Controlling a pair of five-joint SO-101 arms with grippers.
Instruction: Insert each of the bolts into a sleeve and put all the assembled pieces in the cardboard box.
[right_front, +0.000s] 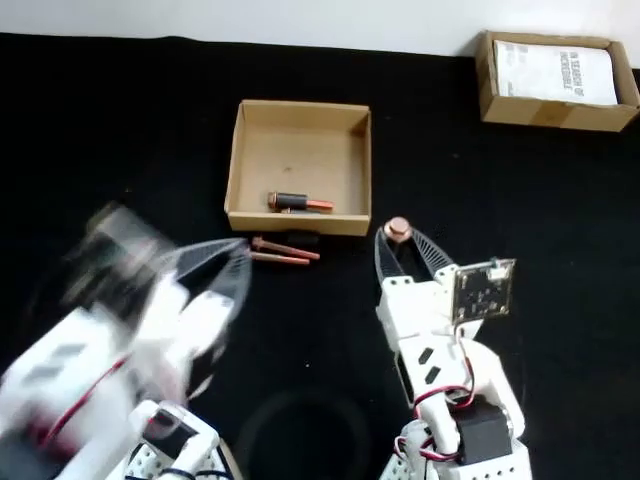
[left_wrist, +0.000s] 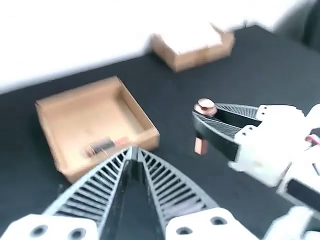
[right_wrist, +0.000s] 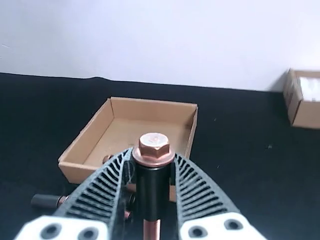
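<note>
My right gripper (right_wrist: 152, 161) is shut on a black sleeve (right_wrist: 150, 189) with a copper bolt (right_wrist: 153, 147) through it, held upright. In the high view this gripper (right_front: 397, 236) stands just off the near right corner of the open cardboard box (right_front: 248, 165). Two assembled pieces lie in the box by its near wall. Two loose copper bolts (right_front: 285, 250) lie on the table in front of the box. My left gripper (left_wrist: 134, 151) is shut and empty, its blurred tips (right_front: 236, 252) close to those bolts.
A second cardboard box (right_front: 553, 78) holding printed paper stands at the far right corner. A small dark sleeve (right_wrist: 46, 201) lies on the black table near the box's front. White wall runs behind the table.
</note>
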